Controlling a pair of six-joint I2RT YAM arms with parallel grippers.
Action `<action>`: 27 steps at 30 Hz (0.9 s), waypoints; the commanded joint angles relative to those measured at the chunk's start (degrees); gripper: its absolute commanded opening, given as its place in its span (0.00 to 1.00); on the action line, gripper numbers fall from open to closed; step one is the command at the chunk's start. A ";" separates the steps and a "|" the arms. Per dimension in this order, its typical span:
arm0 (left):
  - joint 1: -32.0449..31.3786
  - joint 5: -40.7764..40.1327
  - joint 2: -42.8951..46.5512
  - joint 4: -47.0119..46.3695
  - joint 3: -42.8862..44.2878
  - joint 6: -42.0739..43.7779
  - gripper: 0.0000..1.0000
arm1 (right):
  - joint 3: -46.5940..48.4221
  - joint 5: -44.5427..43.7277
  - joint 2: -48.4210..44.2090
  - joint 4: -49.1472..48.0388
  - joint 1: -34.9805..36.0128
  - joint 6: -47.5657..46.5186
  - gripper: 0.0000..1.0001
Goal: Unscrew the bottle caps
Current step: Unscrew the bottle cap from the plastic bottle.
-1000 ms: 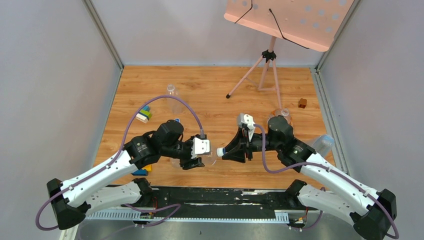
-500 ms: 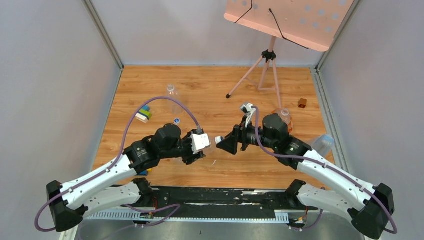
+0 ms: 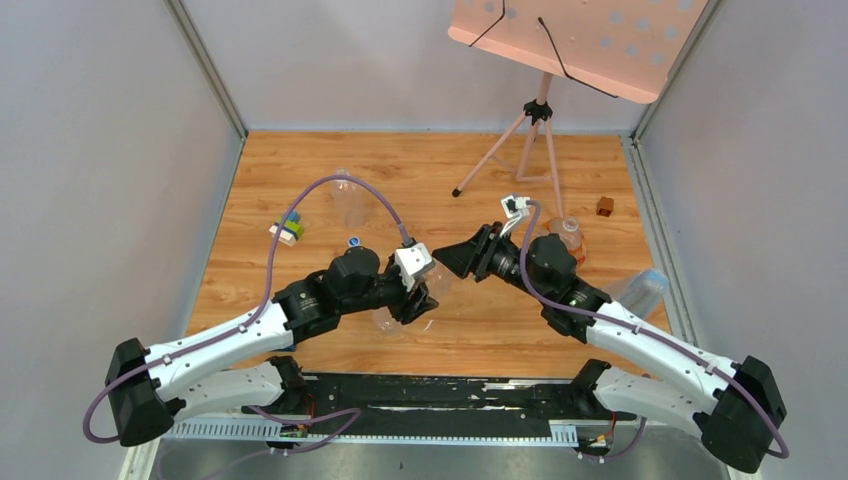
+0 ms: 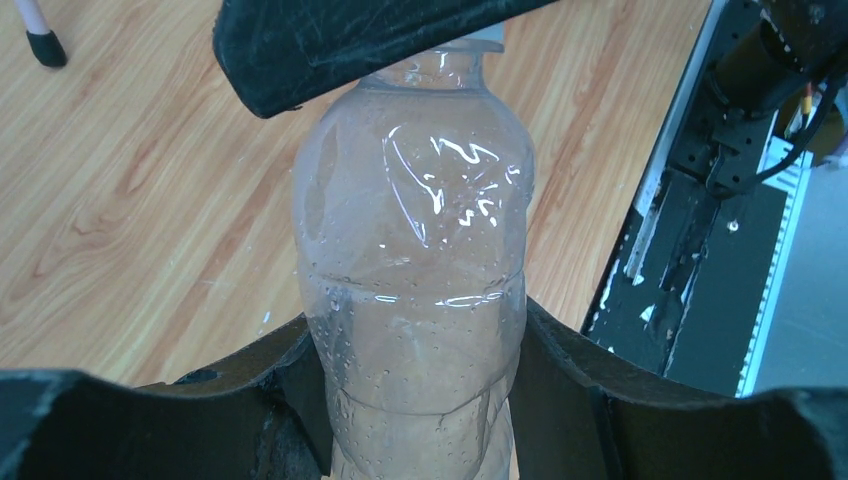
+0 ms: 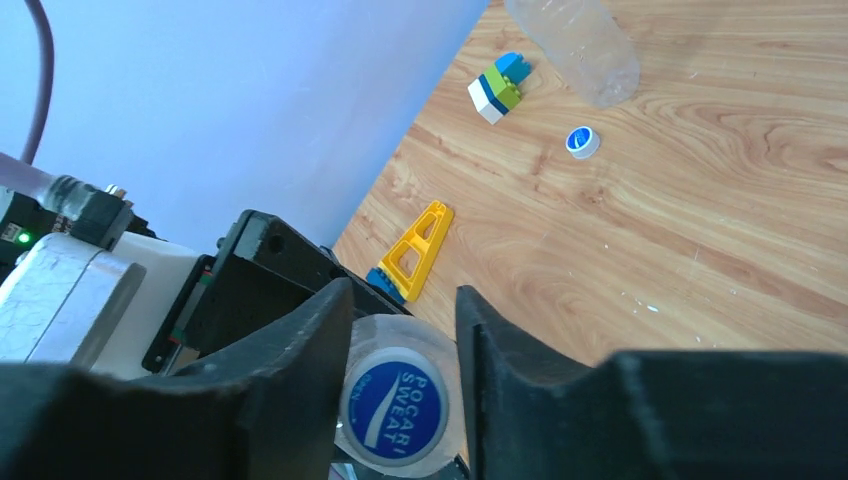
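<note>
Between the jaws of the left gripper (image 4: 415, 400) a clear bottle (image 4: 410, 230) is clamped by its lower body. At the bottle's neck, the blue-and-white cap (image 5: 395, 405) is straddled closely by the fingers of the right gripper (image 5: 400, 300). It is not yet pinched. Beyond the right jaws, well apart, a loose blue cap (image 5: 582, 141) is seen lying on the wooden table (image 5: 750, 200). A second bottle (image 5: 575, 45) and stacked toy bricks (image 5: 497, 85) are seen farther out.
</note>
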State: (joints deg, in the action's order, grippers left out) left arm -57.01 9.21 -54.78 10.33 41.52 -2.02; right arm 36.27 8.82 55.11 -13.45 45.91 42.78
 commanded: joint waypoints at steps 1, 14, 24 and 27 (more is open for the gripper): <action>-0.71 -2.33 -0.47 -5.85 2.37 -5.76 0.00 | 1.21 -3.85 -0.09 -5.90 0.92 1.85 0.39; -0.72 3.28 -1.14 -27.74 -2.86 -23.53 0.00 | -8.96 -2.68 1.52 -34.10 5.53 0.11 0.00; 7.86 23.90 -10.33 -84.95 -12.11 -52.74 0.00 | -12.18 25.92 2.56 -59.31 -0.01 11.76 0.00; 8.06 29.25 -16.86 -97.83 -9.53 -61.22 0.00 | -11.39 40.24 7.08 -77.47 -6.51 26.73 0.00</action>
State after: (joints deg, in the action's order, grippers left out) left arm -51.70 34.06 -66.19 -52.56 27.86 -46.22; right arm 25.23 18.13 58.13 -64.27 43.33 47.94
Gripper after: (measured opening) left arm 0.606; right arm 0.348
